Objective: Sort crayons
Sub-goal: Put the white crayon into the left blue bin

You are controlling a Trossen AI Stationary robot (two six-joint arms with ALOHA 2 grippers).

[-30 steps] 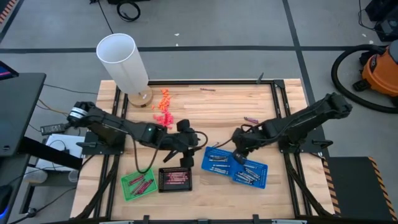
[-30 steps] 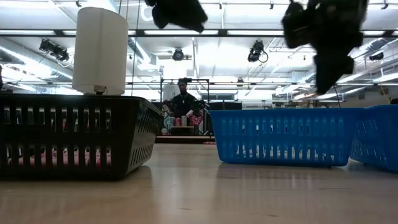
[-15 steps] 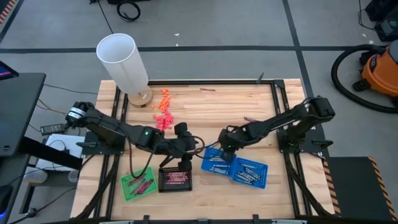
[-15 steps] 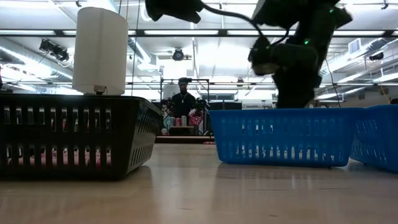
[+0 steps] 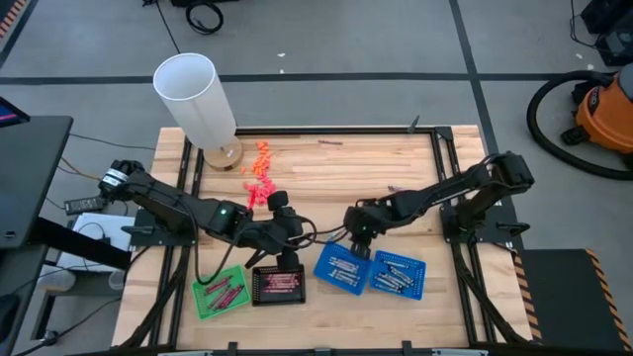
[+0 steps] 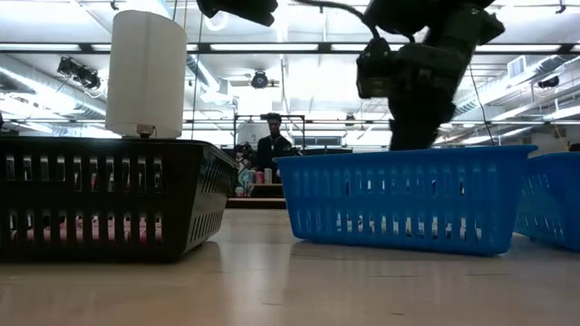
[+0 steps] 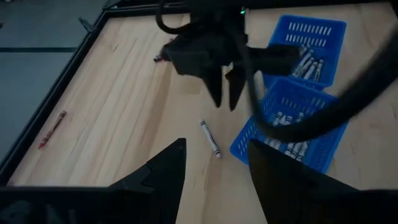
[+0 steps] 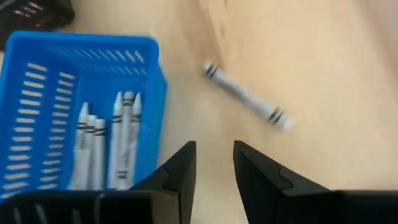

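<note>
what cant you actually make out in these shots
- Loose pale grey crayon on the wooden table: blurred in the right wrist view, label unreadable; only a small pale streak in the high view among the cables.
- Contents of the black slotted basket: low view shows only pink hints through its wall.
- Left gripper: cropped at the top of the low view.
- Small dark red crayon at the table's far edge: too small in the high view.

A large open lab or workshop hall. Rows of ceiling lights hang overhead. An orange shop vacuum stands on taped grey floor.
</note>
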